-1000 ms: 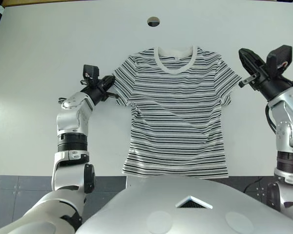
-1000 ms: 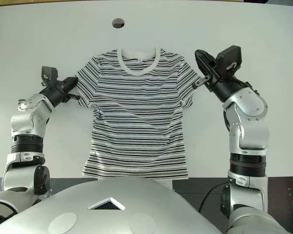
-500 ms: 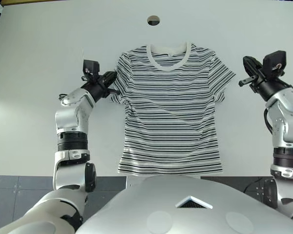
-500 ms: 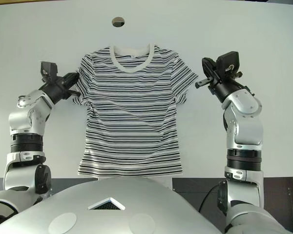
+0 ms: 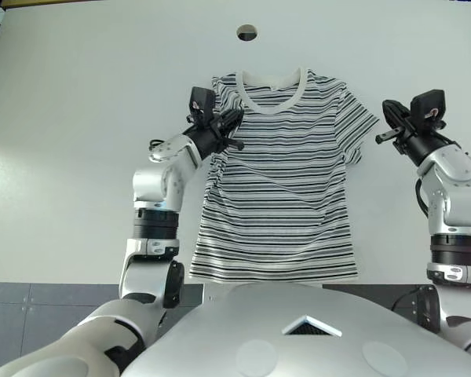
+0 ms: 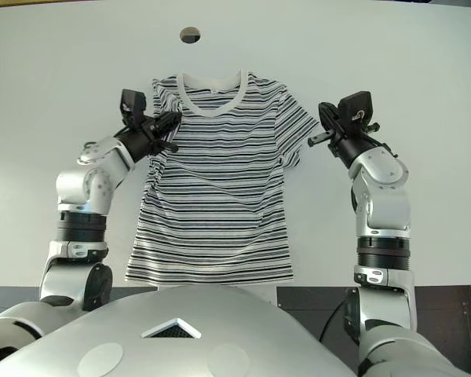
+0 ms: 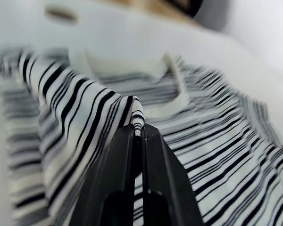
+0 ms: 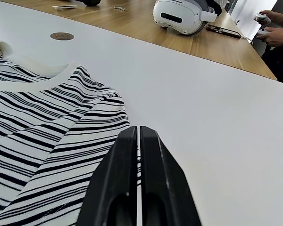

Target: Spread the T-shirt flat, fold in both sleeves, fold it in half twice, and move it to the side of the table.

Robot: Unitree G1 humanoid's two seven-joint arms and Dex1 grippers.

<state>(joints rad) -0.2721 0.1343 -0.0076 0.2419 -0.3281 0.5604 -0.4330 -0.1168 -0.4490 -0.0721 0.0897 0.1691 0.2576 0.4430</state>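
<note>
T-shirt (image 5: 286, 188): lies spread on my white counter (image 5: 71, 118), collar pointing away from me.
Left jaws: closed on the left sleeve (image 7: 89, 108), holding it lifted over the shirt's chest.
Right jaws: closed, gripping nothing, above the counter just beside the right sleeve (image 5: 359, 129).

left hand (image 5: 235, 119) raised, bent inward, clamped on T-shirt (image 5: 282, 173) | right hand (image 8: 138, 129) out sideways, fingers together

Left claw (image 7: 138, 128) tight on a raised fold of the striped T-shirt (image 7: 217, 141).
</note>
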